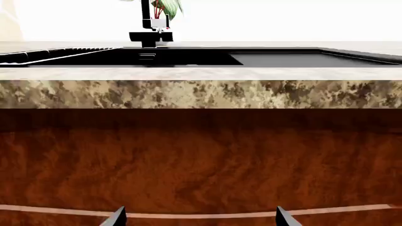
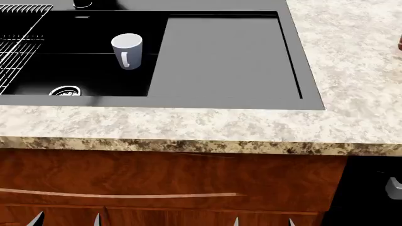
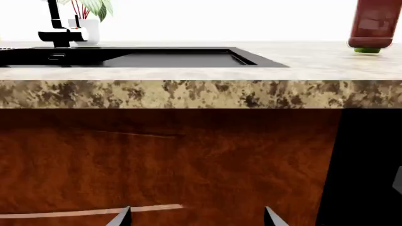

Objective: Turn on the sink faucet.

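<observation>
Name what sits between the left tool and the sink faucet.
In the left wrist view: wooden cabinet front, speckled counter edge, then the sink basin before the sink faucet. The left tool sits low.

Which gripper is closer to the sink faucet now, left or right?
Left. The left gripper is low before the cabinet, nearly under the sink faucet; the right gripper is equally low, further right.

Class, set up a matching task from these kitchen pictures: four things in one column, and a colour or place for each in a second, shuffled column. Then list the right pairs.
Things:
1. mug
2. faucet
3. wire rack
4. cupboard front

Descriptions:
A. reddish-brown wood, below the counter
B. glossy black, behind the basin
C. white, lying inside the basin
D. silver, at the sink's left end

Pairs: 1-C, 2-B, 3-D, 4-A
</observation>
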Robot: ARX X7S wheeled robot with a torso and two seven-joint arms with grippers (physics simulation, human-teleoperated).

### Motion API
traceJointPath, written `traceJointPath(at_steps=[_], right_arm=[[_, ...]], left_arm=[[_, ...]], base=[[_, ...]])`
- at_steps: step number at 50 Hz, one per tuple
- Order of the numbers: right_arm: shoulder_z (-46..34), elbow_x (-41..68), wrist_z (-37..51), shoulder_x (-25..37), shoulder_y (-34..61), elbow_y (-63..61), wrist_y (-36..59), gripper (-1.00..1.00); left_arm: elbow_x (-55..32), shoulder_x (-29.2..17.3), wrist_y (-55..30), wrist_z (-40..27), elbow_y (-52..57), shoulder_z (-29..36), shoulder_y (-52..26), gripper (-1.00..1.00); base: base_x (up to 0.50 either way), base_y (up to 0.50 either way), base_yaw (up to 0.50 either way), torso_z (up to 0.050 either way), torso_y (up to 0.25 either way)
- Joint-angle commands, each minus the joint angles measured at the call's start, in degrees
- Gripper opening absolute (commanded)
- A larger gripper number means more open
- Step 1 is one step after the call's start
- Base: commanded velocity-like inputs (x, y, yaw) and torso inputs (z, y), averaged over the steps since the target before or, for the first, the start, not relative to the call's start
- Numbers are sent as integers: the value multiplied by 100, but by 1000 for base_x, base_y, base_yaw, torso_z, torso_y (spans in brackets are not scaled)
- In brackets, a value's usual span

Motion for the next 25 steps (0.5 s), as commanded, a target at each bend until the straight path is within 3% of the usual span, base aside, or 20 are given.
traceJointPath(at_steps=[1,14,15,25], right_arm=[[-116,91,109,90,-22,-57,3,100],[-417,275,365,312,-4,-22,22,100],[-92,54,49,55,-27,-79,6,100],[-290,213,331,253,-31,-93,12,100]], left_arm=[[-95,-92,12,-98,-11,106,-5,100],[-284,-331,88,-425,-50,304,7,100],[24,-57,-25,-130,-11,66,-14,100],[-117,-298,-114,-299,456,336,173,100]], base=[[0,0,0,0,0],[0,0,0,0,0],[0,0,0,0,0],[0,0,0,5,9]])
